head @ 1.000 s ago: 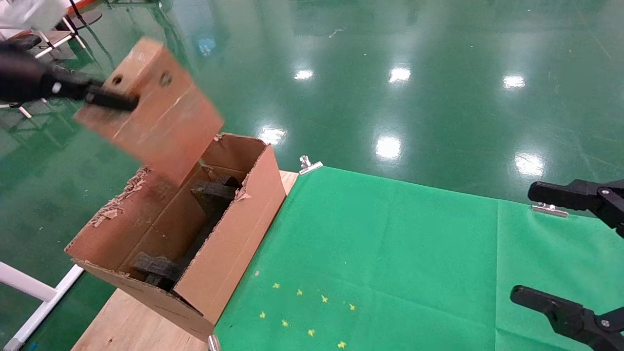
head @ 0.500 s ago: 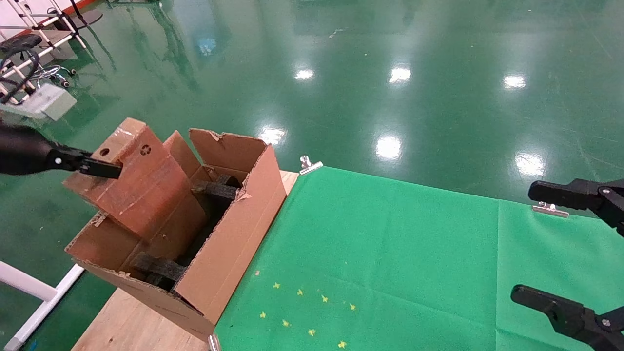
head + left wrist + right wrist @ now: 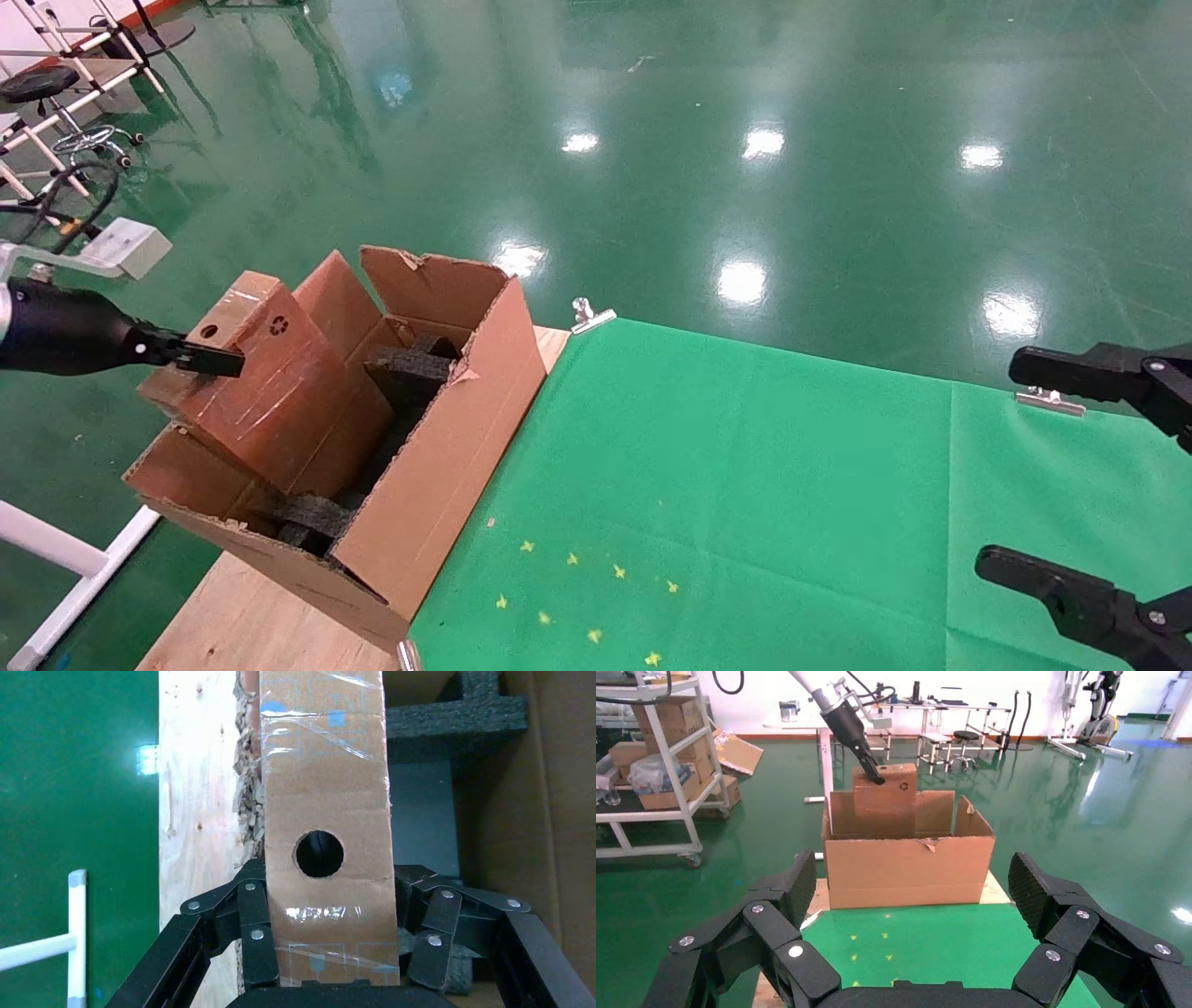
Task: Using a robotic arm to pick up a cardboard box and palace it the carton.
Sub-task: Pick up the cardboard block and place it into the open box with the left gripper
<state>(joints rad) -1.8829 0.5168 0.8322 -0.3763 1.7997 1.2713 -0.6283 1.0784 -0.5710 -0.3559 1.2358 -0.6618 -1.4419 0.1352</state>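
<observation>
The left gripper is seen clamped on the cardboard box, with one black finger pressed on each side of the box's upper end. In the head view the gripper is held at the box's top end, on the side of the carton that is away from the green cloth. Behind it the robotic arm is seen in the right wrist view, reaching down to the box from above the carton.

The cardboard box is held with its long axis steep but tilted: its top end, with the round hole and the recycling mark, leans away from the green cloth, and its lower end points down into the carton. The lower part is already inside the carton, against the torn wall on the far side from the cloth; the upper part is still above the carton's rim. Whether the lower end touches anything inside cannot be told. Glossy tape is seen over the box's faces.

Inside the carton, black foam pieces are lying beside the box. The carton is standing on a wooden board, just beside the edge of the green cloth.

The right gripper is parked well apart from the carton, over the cloth, with its fingers spread wide and nothing between them.
</observation>
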